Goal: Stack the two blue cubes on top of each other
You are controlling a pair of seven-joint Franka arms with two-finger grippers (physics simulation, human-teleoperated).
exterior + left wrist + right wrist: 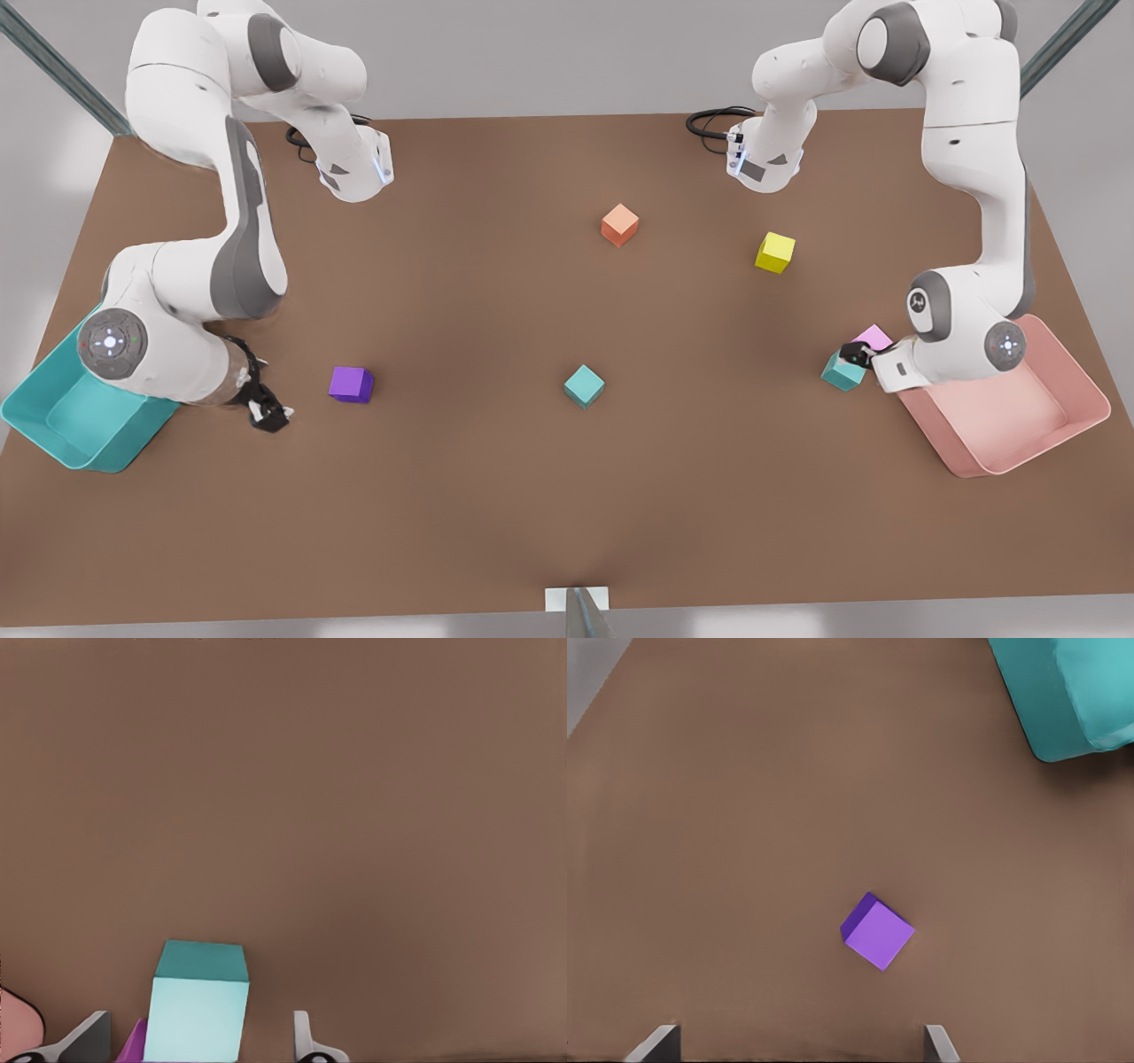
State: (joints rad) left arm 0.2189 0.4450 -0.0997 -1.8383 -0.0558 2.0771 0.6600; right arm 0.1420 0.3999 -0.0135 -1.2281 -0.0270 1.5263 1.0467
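Teal cube (197, 1014) between spread left tool (202, 1047) fingers.

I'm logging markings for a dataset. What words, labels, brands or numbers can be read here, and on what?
No readable text on any of it.
The arm by the pink bin has a round emblem on a joint, too small to read.
The blue cubes and other cubes are plain.

Left gripper (852, 355) low at the front view's right, fingers (304, 1038) spread wide. Right gripper (268, 413) low at the front view's left, fingers (939, 1043) parted.
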